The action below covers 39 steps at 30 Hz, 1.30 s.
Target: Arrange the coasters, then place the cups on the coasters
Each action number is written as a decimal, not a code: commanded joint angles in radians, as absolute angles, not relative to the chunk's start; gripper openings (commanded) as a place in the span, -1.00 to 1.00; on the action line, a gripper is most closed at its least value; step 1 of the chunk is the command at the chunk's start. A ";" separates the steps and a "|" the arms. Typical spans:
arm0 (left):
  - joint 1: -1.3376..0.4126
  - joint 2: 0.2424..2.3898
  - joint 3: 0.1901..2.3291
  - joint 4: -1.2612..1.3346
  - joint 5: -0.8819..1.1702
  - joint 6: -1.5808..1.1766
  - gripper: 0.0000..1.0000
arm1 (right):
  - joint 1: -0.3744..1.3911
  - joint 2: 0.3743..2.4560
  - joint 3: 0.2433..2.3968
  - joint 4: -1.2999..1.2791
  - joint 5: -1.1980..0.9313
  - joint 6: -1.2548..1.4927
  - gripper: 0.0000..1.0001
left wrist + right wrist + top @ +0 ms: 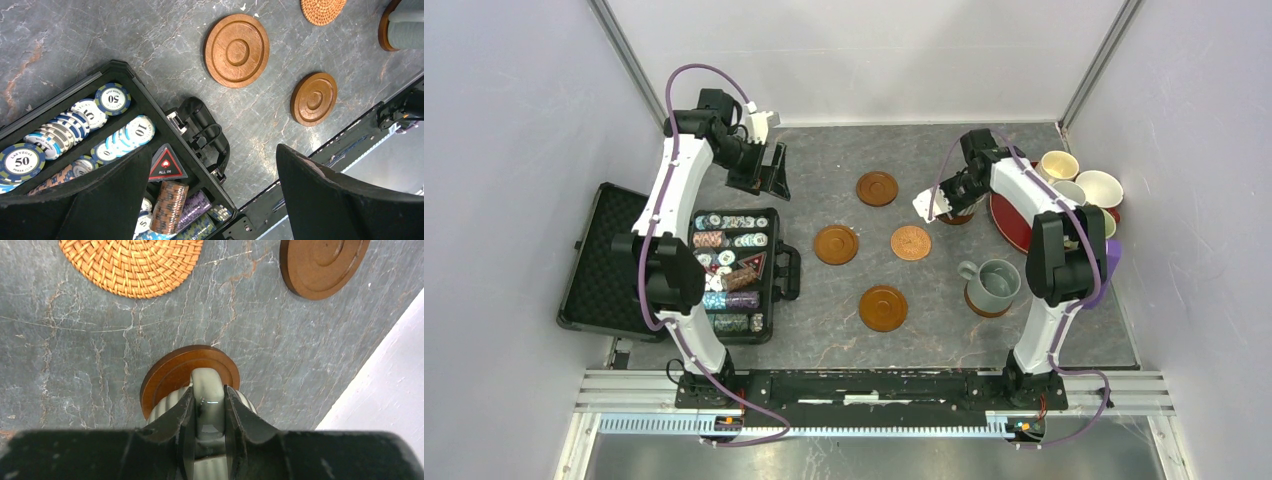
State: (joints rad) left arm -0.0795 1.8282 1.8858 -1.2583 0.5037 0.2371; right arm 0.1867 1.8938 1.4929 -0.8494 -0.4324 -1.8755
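I had the right gripper (207, 396) pinching the ribbed mug (167, 402) by its handle, keeping it upright over 1 dark coaster (175, 367); whether it touched, I couldn't tell. The left gripper (212, 150) hung spread and empty above the chip case (117, 67), out of the way.

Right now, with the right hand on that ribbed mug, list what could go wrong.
1. The right hand pinches only the ribbed mug by its handle; the mug could swivel or slip.
2. The mug looks off-centre over its brown coaster; released so, it might land on the rim and tilt.
3. The right arm reaches over the red tray beside the clustered cups; pulling back could knock them.
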 commanded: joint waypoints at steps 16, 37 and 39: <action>-0.072 1.789 1.893 -1.252 0.487 0.245 1.00 | 0.166 1.923 1.560 -0.850 -0.467 -2.285 -1.00; -0.073 1.783 1.875 -1.252 0.481 0.244 1.00 | 0.190 1.946 1.561 -0.833 -0.449 -2.300 -0.52; -0.072 1.782 1.875 -1.252 0.482 0.247 1.00 | 0.193 1.948 1.561 -0.839 -0.446 -2.304 -0.46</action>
